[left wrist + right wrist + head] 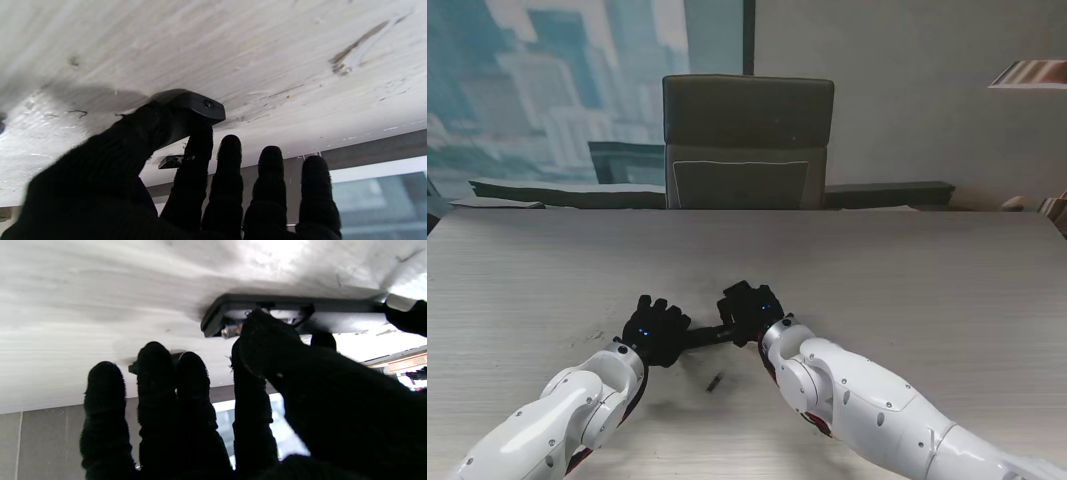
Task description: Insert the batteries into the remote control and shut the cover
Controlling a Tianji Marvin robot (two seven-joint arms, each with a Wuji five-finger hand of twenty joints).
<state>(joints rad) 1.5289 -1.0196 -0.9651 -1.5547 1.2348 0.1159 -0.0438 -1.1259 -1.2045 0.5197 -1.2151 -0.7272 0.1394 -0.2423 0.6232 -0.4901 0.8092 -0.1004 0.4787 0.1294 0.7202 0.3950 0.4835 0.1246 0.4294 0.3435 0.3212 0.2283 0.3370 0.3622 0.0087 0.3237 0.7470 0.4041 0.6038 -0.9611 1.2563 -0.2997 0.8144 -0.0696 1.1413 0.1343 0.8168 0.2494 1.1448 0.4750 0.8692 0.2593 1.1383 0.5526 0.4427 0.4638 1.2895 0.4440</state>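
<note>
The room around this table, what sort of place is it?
Probably an office or meeting room: a long pale wood-grain table, a padded dark chair pushed up to its far side, and a big window showing city towers.

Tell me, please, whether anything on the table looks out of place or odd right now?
One small dark piece lies loose on the table, nearer to me than the remote control both hands grip; possibly its cover, too small to tell. The battery compartment stands open.
</note>
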